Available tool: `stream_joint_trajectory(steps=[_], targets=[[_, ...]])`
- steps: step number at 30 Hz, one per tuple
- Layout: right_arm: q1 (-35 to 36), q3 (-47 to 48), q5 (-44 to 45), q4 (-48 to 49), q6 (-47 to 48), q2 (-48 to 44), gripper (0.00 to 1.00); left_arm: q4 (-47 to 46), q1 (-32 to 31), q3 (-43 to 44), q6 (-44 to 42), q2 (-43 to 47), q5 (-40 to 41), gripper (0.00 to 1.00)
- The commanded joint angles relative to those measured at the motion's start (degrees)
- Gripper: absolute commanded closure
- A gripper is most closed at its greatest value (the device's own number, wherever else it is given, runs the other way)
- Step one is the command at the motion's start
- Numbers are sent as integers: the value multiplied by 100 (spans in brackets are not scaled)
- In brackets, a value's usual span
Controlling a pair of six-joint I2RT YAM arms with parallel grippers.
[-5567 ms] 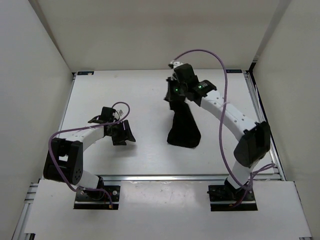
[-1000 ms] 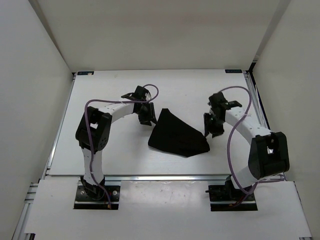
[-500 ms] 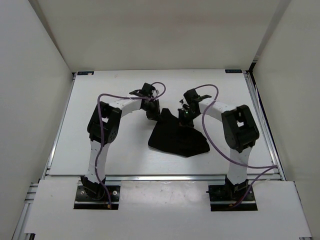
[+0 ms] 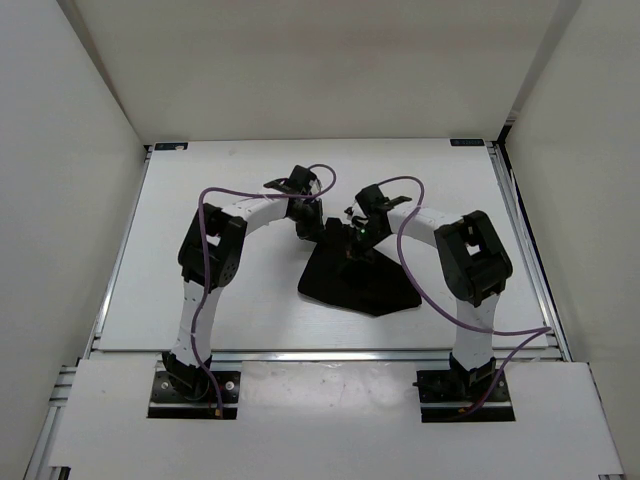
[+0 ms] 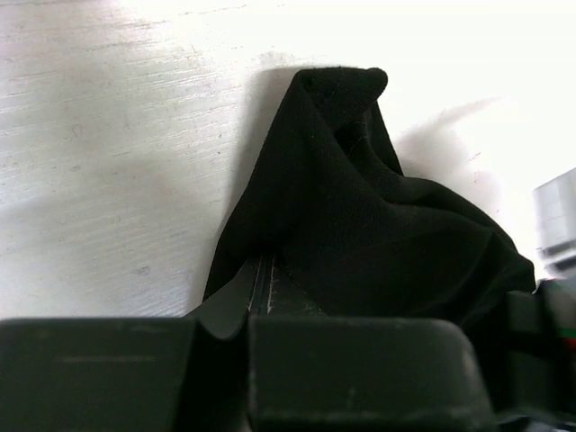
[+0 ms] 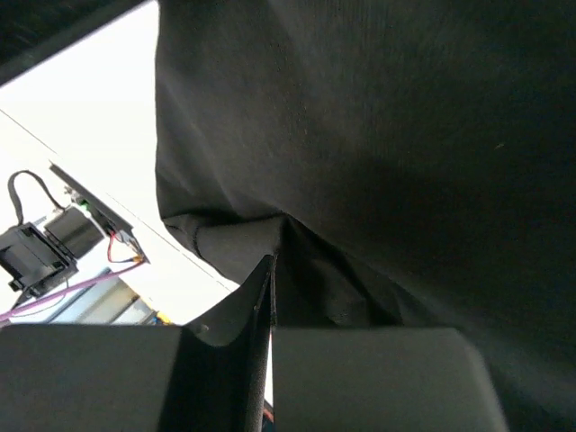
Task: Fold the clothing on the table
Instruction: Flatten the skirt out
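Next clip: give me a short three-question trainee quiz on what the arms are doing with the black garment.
1. True or false: the left gripper hangs open above the table.
2. The right gripper is shut on: A nothing, B the clothing, C a cup.
3. Which end of the clothing does the left gripper hold, near or far from the arm bases?
Key: 1 false; 2 B; 3 far.

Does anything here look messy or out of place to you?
Only the clothing: it lies on the table as a lopsided, rumpled wedge rather than flat. The left hand is shut near its far end, and the right hand is shut on its middle. Nothing looks spilled or broken.
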State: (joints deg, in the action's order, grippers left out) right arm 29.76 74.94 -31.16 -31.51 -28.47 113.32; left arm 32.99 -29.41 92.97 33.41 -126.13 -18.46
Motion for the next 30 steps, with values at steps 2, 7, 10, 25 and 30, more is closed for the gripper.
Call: stream_joint_trajectory(steps=[2,7,10,25,30], targets=[[-110,-128,-128,206,-36,-292,100,234,-30,142,-19,-229,492,100],[-286,12,224,294,25,-319,100,357,-74,283,-27,-307,554,100],[-312,100,268,268,87,-196,100,401,-83,424,8,-369,536,100],[426,11,-724,-977,859,-713,100,831,49,1573,104,-983,474,100],[531,-617,-805,-1430,925,-2037,99,1200,67,2295,96,-1292,518,100]])
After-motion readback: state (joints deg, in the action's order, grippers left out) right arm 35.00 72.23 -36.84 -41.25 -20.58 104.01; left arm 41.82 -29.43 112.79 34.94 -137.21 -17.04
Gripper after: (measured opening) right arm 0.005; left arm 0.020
